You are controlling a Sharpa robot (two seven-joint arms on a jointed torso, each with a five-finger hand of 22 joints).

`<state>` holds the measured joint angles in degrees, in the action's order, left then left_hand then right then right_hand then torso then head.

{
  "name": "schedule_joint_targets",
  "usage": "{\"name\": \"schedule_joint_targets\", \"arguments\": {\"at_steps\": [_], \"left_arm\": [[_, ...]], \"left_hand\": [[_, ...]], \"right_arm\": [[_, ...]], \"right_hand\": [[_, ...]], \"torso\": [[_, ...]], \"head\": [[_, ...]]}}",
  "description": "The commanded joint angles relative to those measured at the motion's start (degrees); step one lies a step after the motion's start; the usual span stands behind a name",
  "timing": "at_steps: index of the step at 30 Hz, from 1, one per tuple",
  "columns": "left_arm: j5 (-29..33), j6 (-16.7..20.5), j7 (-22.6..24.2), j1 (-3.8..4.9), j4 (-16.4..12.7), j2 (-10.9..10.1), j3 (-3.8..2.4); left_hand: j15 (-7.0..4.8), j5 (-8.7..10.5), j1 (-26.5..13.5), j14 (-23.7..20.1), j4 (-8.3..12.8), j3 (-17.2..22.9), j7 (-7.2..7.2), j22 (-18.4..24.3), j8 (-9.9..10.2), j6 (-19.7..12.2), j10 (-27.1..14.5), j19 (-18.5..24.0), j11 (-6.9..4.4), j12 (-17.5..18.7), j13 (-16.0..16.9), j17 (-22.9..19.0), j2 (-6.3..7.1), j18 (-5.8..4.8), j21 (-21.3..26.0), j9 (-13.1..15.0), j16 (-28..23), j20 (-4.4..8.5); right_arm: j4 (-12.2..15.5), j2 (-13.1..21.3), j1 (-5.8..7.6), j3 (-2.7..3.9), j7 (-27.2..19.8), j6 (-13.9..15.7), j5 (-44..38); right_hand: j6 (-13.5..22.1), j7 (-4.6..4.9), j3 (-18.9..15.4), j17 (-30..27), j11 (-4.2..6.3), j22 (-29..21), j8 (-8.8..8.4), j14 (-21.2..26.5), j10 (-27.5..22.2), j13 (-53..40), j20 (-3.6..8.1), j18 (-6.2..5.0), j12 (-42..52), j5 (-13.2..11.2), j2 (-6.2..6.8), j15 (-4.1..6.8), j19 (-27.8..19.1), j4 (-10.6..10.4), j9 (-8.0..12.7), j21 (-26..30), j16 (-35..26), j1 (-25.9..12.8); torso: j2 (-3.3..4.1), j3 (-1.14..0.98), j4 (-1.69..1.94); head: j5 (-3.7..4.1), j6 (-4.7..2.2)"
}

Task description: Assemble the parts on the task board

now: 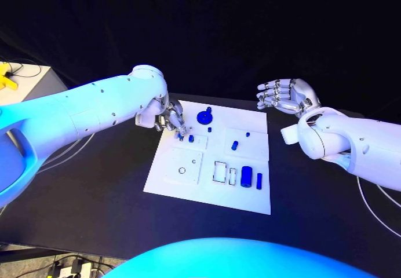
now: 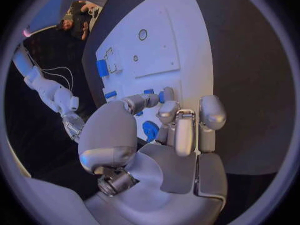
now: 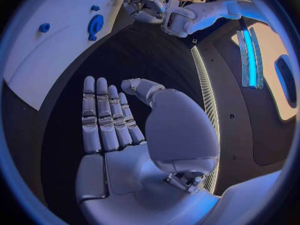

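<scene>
The white task board (image 1: 179, 180) lies mid-table. My left hand (image 1: 170, 120) reaches down over its far left part. Thumb and a fingertip pinch a small blue peg (image 2: 161, 96) just above the board, beside another small blue part (image 1: 191, 138). A round blue part (image 1: 204, 117) stands close to the hand's right. Two tiny blue parts (image 1: 234, 145) lie mid-board. A thick blue cylinder (image 1: 247, 176) and a thin blue bar (image 1: 259, 181) sit at the near right by white slots (image 1: 219, 171). My right hand (image 1: 285, 97) hovers empty past the board's far right corner, its fingers (image 3: 103, 115) loosely bent.
A pale side table (image 1: 29, 81) with a yellow object (image 1: 7, 78) stands at the far left. Cables (image 1: 62, 152) trail off the black table's left side. A ring-shaped recess (image 1: 182, 170) marks the board's near left panel.
</scene>
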<state>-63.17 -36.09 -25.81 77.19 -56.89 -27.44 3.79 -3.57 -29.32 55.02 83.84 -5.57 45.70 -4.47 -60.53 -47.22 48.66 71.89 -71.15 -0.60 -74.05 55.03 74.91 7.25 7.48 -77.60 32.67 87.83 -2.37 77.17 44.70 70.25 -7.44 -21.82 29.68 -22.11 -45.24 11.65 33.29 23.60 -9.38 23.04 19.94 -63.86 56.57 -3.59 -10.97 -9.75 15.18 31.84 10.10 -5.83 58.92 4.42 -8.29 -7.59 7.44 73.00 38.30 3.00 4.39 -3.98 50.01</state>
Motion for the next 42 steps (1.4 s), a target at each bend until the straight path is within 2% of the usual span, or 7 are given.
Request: {"name": "schedule_joint_targets", "arguments": {"at_steps": [1,28,31,42], "left_arm": [[-1.6,-1.0,1.3,0.06,0.1,0.2,0.0],[-2.1,-1.6,1.7,0.05,0.0,0.1,0.07],[-2.1,-1.6,1.7,0.05,-0.1,0.1,0.08],[-2.1,-2.0,1.7,0.05,-0.2,0.1,0.09]], "left_hand": [[-0.37,-0.18,0.0,4.8,15.2,14.7,0.65,0.1,0.2,0.9,0.4,-0.2,0.08,-0.2,0.0,10.3,-0.43,-0.9,-0.1,0.0,0.2,-0.06],[-0.37,-0.25,0.0,4.8,15.1,14.6,0.65,0.1,0.3,0.9,0.4,-0.2,0.08,-0.2,0.0,10.2,-0.46,-0.91,-0.1,0.1,0.2,-0.06],[-0.37,-0.25,0.0,4.8,15.1,14.6,0.65,0.1,0.3,0.9,0.4,-0.2,0.08,-0.2,0.0,10.2,-0.46,-0.91,-0.1,0.1,0.2,-0.06],[-0.36,-0.35,0.0,4.8,15.1,14.4,0.64,0.1,0.4,1.0,0.4,-0.2,0.08,-0.2,0.0,10.2,-0.49,-0.9,-0.1,0.1,0.2,-0.06]], "right_arm": [[0.0,-0.1,-0.02,0.02,-0.5,-1.0,-0.5],[-0.1,-0.2,-0.02,0.02,-0.5,-1.0,-0.5],[-0.1,-0.2,-0.02,0.02,-0.5,-1.0,-0.5],[-0.1,-0.2,-0.02,0.02,-0.5,-1.1,-0.5]], "right_hand": [[-0.4,1.87,0.1,-0.1,-0.32,-0.1,-0.36,0.1,0.3,0.0,-0.13,0.02,-0.4,0.1,-0.1,-0.41,-0.4,0.1,0.0,0.3,-0.3,-0.5],[-0.5,1.89,0.1,-0.3,-0.34,-0.3,-0.59,0.2,0.3,0.0,-0.16,0.02,-0.6,0.1,-0.2,-0.45,-0.5,0.3,0.1,0.4,-0.5,-0.5],[-0.5,1.89,0.1,-0.3,-0.34,-0.3,-0.59,0.2,0.3,0.0,-0.16,0.02,-0.6,0.1,-0.2,-0.45,-0.5,0.3,0.1,0.4,-0.5,-0.5],[-0.5,1.89,0.1,-0.3,-0.34,-0.3,-0.59,0.2,0.3,0.0,-0.16,0.02,-0.6,0.1,-0.2,-0.45,-0.5,0.3,0.1,0.4,-0.5,-0.5]], "torso": [[-0.03,0.02,-0.04],[-0.01,-0.06,-0.01],[0.01,-0.02,-0.02],[-0.05,-0.01,0.02]], "head": [[-0.02,-0.01],[-0.13,-0.01],[0.07,-0.01],[0.03,-0.01]]}}
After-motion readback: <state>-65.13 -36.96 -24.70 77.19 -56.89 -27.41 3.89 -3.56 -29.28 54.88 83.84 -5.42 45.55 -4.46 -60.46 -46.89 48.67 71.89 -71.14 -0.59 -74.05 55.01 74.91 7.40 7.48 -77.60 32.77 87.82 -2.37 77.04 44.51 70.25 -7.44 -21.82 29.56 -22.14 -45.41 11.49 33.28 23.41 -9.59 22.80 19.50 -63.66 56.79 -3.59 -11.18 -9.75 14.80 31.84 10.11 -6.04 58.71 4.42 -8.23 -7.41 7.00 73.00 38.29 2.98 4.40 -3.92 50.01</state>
